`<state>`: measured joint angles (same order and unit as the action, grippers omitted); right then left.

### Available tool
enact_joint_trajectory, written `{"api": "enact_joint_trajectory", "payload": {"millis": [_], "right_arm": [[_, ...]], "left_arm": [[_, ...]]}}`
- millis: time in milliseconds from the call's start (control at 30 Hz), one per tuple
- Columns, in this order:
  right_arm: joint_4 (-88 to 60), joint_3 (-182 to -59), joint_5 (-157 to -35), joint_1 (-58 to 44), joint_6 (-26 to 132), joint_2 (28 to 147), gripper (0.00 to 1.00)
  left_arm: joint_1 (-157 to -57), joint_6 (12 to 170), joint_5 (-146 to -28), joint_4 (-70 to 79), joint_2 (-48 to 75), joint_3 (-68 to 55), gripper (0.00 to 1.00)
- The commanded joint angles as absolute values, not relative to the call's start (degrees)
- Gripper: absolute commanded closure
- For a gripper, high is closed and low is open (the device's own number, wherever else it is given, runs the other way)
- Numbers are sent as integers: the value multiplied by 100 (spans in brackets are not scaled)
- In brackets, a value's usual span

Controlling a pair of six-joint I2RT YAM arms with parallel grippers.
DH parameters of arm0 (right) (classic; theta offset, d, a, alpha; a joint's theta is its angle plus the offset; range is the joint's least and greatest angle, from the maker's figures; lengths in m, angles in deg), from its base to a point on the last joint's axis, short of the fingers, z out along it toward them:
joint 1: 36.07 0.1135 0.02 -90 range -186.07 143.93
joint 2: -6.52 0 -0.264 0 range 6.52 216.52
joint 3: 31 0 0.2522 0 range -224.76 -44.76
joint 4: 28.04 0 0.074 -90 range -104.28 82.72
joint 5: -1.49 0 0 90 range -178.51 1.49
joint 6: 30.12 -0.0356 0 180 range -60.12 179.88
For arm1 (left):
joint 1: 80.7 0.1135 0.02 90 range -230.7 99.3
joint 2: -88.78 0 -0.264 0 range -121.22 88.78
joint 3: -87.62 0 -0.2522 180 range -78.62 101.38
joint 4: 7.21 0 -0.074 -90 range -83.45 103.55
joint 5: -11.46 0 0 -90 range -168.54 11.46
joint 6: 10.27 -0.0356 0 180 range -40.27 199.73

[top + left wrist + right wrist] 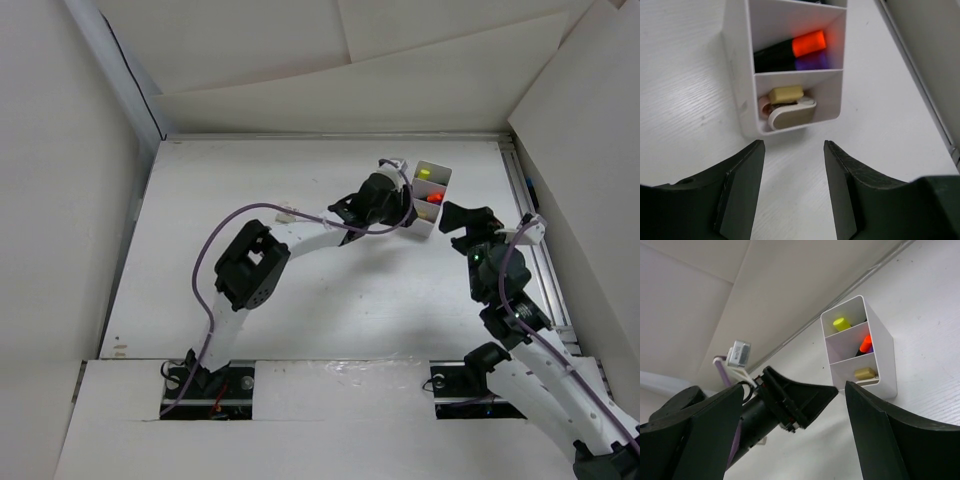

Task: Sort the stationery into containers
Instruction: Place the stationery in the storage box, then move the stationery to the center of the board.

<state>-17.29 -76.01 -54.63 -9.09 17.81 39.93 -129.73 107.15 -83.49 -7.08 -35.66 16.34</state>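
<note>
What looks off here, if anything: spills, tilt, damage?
Nothing stands out. The white tub stands upright, orange-capped marker and pale eraser sit inside separate compartments; left tool and right tool are open, empty.

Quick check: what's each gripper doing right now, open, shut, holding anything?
Left gripper: open, holding nothing.
Right gripper: open, holding nothing.

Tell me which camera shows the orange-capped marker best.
The left wrist view: the orange-capped marker sits close up in the middle compartment of the tub, black body and glowing cap both clear. The right wrist view shows mainly its cap, small and distant; the top external view shows just an orange speck.
</note>
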Motion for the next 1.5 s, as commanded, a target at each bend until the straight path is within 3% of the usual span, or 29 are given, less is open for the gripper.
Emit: {"api": "enact_joint_trajectory", "payload": {"millis": [0,233,367,400,533,633,867,1000,1067,1467], "right_arm": [[-1841,-7684,-5476,-891,1760,3965,12],[-1841,-7684,-5730,-891,1760,4088,15],[-1894,-7737,-5836,-891,1813,4220,23],[-1894,-7737,-5889,-891,1813,4298,27],[-1955,-7799,-6214,-891,1918,4536,78],[-2008,-7912,-6337,-891,1971,4694,87],[-2008,-7966,-6548,-891,2076,4879,87],[-2069,-8018,-6601,-891,2077,4993,69],[-2070,-8018,-6601,-891,2077,5046,66],[-2070,-8071,-6830,-891,2182,5213,64]], "left_arm": [[-12983,10461,-7602,-936,-2410,1175,53],[-12562,10688,-6916,-936,-1232,-398,53],[-12333,10751,-6433,-884,-704,-1224,53],[-12333,10751,-6300,-753,-615,-1313,53],[-12218,10865,-5676,-436,-377,-1586,53],[-12113,11137,-5034,-94,-306,-1718,54],[-11560,11584,-5217,74,-429,-1780,57],[-11182,11787,-5445,-56,-535,-2016,57],[-10998,11858,-5560,-110,-604,-2017,57],[-10874,12095,-5770,-57,-1554,-1543,59]]}}
